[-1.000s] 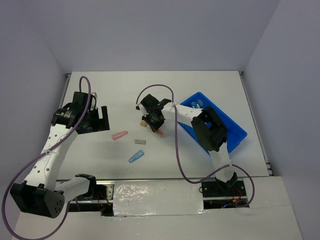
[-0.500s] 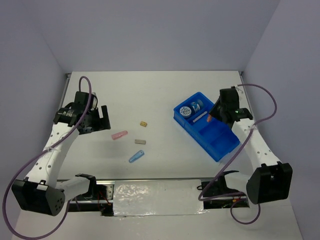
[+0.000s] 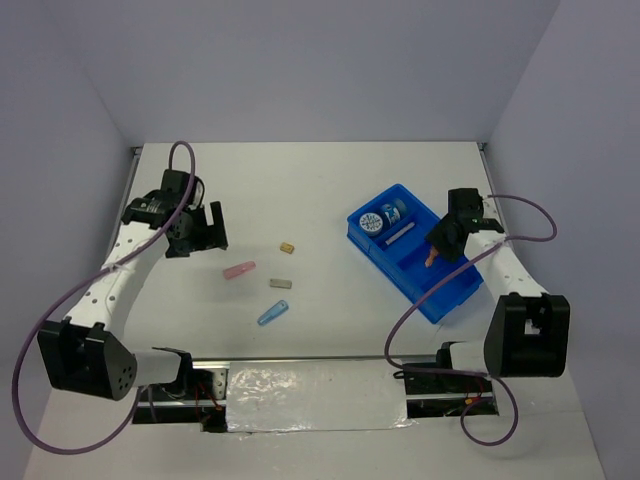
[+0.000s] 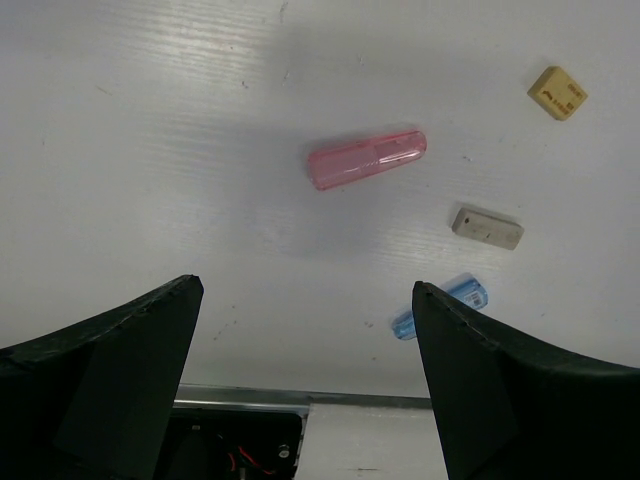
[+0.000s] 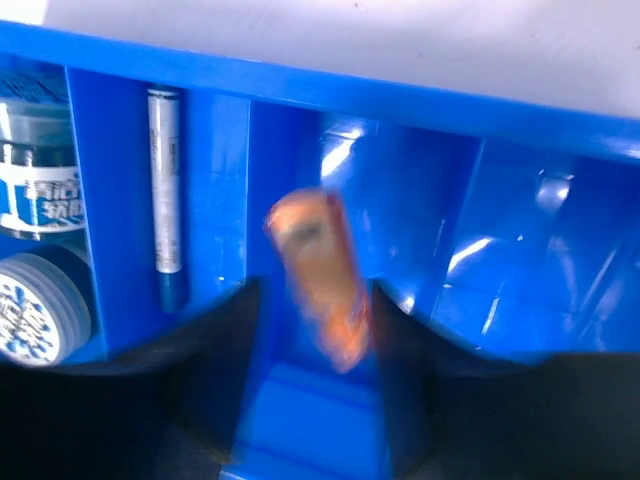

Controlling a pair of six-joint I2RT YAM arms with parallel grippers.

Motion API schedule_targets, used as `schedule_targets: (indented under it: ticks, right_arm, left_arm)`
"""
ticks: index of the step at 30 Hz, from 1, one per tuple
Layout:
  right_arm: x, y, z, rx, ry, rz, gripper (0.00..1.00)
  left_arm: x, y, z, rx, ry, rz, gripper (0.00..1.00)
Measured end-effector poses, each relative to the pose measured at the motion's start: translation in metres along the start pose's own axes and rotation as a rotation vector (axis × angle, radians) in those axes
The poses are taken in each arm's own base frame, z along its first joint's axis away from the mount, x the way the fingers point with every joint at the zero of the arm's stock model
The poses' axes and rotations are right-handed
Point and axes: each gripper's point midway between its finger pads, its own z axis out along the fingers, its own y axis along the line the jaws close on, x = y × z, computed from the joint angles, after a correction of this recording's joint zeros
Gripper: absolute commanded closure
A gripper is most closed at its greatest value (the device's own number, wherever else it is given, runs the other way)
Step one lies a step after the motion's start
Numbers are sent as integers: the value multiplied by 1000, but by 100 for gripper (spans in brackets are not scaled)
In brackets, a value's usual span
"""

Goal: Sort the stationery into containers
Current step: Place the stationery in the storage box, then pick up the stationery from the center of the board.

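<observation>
– Hands: how are they held?
– Left hand [image 3: 205, 232] is spread wide over the tabletop [image 3: 330, 180]. Right hand [image 5: 315, 288] is parted around the orange piece [image 5: 320, 270] over the blue tray [image 3: 455, 290] at frame right; grip cannot be told.
– What else is seen?
– Jars [image 3: 372, 223] and pen [image 3: 400, 235] are lodged in the tray's upper-left end; pink piece [image 3: 239, 270], light-blue piece [image 3: 272, 314] and tan block [image 3: 287, 247] are scattered centre-left.

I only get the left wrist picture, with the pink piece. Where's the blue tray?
Observer: The blue tray is on the right side of the table.
Operator: Anything in it?
Observer: Two round jars in its far end compartment, a pen in the slot beside them.
Operator: What's happening over there?
Observer: The right claw is over the tray, an orange piece between its jaws; too blurry to tell if it's gripped.
</observation>
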Motion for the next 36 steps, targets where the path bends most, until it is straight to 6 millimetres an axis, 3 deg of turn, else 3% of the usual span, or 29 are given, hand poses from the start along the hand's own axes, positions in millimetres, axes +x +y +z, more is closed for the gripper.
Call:
schedule_targets:
  ticks: [2, 9, 15, 18, 22, 27, 30, 36]
  right_arm:
    - [2, -1, 1, 7, 7, 3, 33]
    - [2, 3, -10, -27, 25, -27, 30]
    - [-19, 49, -68, -246, -51, -146, 30]
    - [-14, 72, -103, -368, -77, -239, 30]
    - [5, 78, -127, -479, -49, -334, 29]
    - [33, 66, -131, -529, 34, -449, 29]
    - [42, 59, -136, -544, 60, -510, 29]
    - [44, 52, -154, -598, 6, -586, 29]
  left_arm:
    - [-5, -3, 3, 6, 1, 1, 1]
    - [-1, -6, 33, -26, 94, -25, 1]
    - [11, -4, 53, -98, 142, -207, 1]
    - [21, -2, 60, -147, 155, -343, 1]
    - [16, -13, 72, -113, 135, -438, 1]
    - [-18, -45, 95, 23, 94, -263, 1]
    - [-34, -51, 101, 49, 62, -85, 1]
    - [-24, -42, 107, 53, 90, 134, 1]
